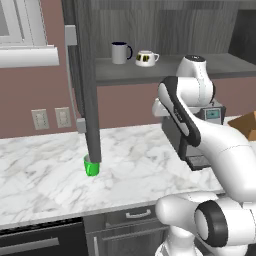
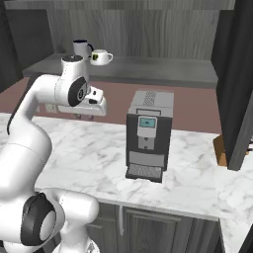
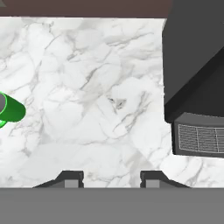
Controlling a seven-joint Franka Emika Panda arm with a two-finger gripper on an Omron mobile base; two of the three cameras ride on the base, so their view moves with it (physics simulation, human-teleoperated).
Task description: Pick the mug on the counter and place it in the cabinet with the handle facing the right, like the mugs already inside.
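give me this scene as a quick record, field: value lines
target: green mug standing on the counter, partly behind the open cabinet door
gripper: above bare marble, jaws apart, holding nothing
shelf: cabinet holds a light grey mug with a dark navy rim and handle and a white mug
other: coffee machine on the counter
status: mug not yet picked
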